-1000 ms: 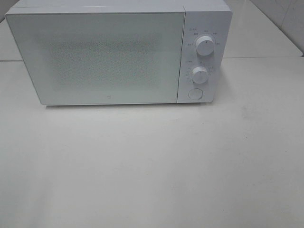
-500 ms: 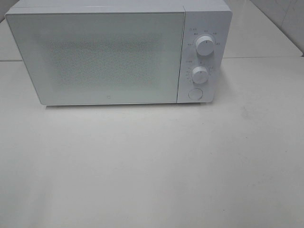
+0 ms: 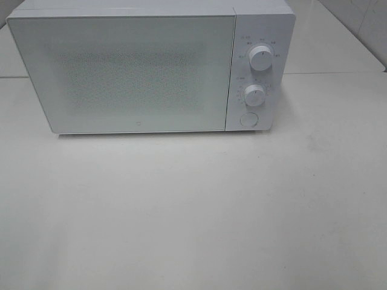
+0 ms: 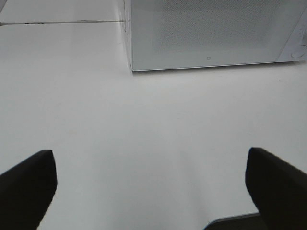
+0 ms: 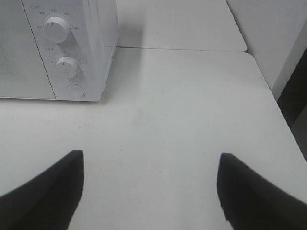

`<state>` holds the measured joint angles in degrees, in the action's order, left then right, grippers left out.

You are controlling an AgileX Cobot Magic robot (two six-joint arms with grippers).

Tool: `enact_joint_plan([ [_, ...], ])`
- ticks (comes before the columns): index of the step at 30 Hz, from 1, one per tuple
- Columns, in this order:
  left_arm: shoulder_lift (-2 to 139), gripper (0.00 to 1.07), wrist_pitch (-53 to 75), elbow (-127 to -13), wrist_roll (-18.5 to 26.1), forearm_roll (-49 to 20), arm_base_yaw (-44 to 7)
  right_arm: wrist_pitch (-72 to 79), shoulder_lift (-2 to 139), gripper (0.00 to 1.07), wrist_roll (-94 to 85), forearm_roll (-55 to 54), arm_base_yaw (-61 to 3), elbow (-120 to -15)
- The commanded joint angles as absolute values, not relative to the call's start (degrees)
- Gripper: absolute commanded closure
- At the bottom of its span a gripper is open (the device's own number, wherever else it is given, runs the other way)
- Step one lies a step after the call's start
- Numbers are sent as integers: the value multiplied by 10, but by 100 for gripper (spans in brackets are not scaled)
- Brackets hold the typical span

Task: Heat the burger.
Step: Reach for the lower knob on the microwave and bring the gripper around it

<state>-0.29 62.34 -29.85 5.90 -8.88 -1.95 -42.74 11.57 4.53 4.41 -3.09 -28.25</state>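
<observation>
Looking around, no burger in sight, maybe behind the shut door [image 3: 121, 72] of the far microwave [image 3: 261, 24]. Left gripper [image 4: 148, 153] faces that door, right gripper [image 5: 149, 155] the knobs [image 5: 56, 28]; both spread, empty.

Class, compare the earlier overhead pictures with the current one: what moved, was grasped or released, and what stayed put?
Nothing visibly changed. The microwave stands where it did on the table, door shut, upper dial and lower dial unturned.
</observation>
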Motion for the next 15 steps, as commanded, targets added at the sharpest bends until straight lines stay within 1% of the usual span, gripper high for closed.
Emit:
enact_joint_plan([
  [1,-15,6,615,-299,58,-94,-18,-350,160,31,46,46,-27,-265],
  [4,-15,6,615,-299,58,-94,-18,-316,182,31,46,45,-27,-257],
  [6,-15,6,615,-299,58,-94,-18,-257,217,31,47,45,-27,-244],
  [8,-15,6,615,-299,58,-94,-18,-242,230,31,49,45,-27,-238],
  [9,-15,6,615,-299,58,-94,-18,-203,254,31,58,45,-27,-231],
  [12,-15,6,615,-299,58,-94,-18,-187,268,31,61,45,-27,-228],
  [14,-15,6,615,-299,58,-94,-18,-112,323,31,84,44,-27,-217],
  [15,-15,6,615,-299,58,-94,-18,-112,323,31,84,44,-27,-217],
])
